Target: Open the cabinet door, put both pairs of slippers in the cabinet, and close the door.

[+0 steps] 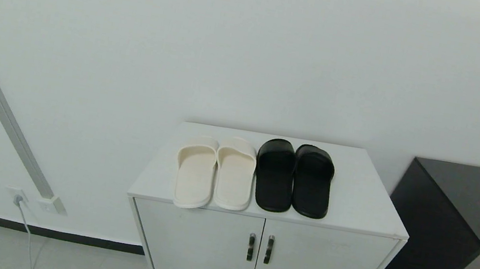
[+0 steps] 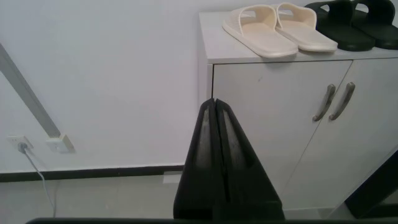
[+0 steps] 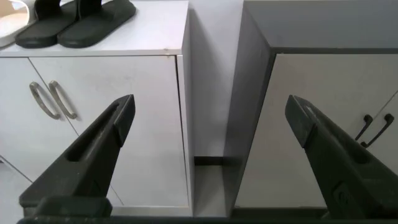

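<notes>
The white slippers (image 1: 214, 172) and black slippers (image 1: 293, 178) lie at the front edge of the cabinet (image 1: 355, 196), doors shut. They look light and soft; pinch the straps. Left hand (image 2: 215, 104) is clenched, right hand (image 3: 210, 106) is spread, both empty.

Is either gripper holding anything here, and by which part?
Nothing is held. The left gripper is shut and empty, the right gripper open and empty.

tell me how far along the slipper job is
Done: nothing yet. Both cabinet doors are shut, and the white pair and black pair sit on the cabinet top. In hand: nothing; the left claw is shut and empty, the right claw open and empty. Left: open a door, load both pairs, close it.
</notes>
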